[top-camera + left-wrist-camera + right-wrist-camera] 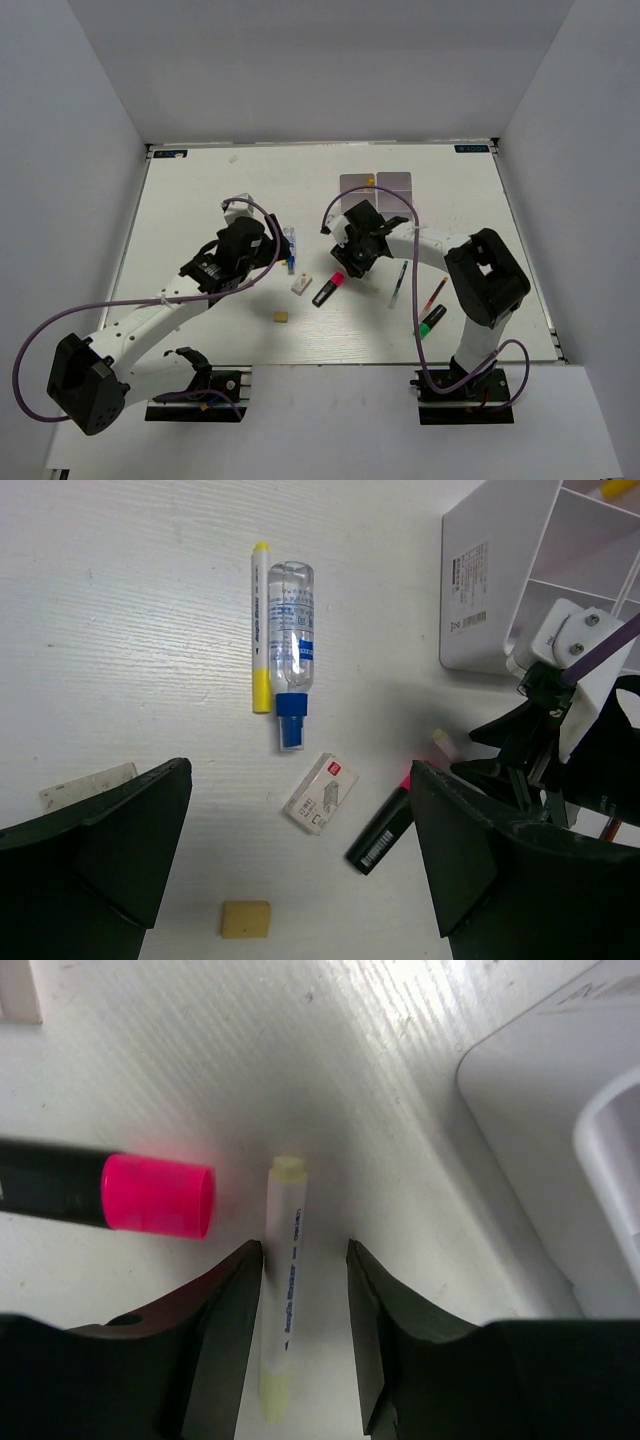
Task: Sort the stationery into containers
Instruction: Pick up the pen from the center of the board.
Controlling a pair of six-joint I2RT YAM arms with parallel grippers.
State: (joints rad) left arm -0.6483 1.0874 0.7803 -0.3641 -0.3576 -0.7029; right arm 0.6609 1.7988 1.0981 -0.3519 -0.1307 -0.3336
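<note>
We are watching the right gripper (302, 1270) hanging with its fingers apart astride the slim white pen (287, 1210), whose long axis is lying square across their closing line.

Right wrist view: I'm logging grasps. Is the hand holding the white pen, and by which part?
Nothing is held yet: the right hand is open, straddling the barrel of the white pen with a visible gap.
</note>
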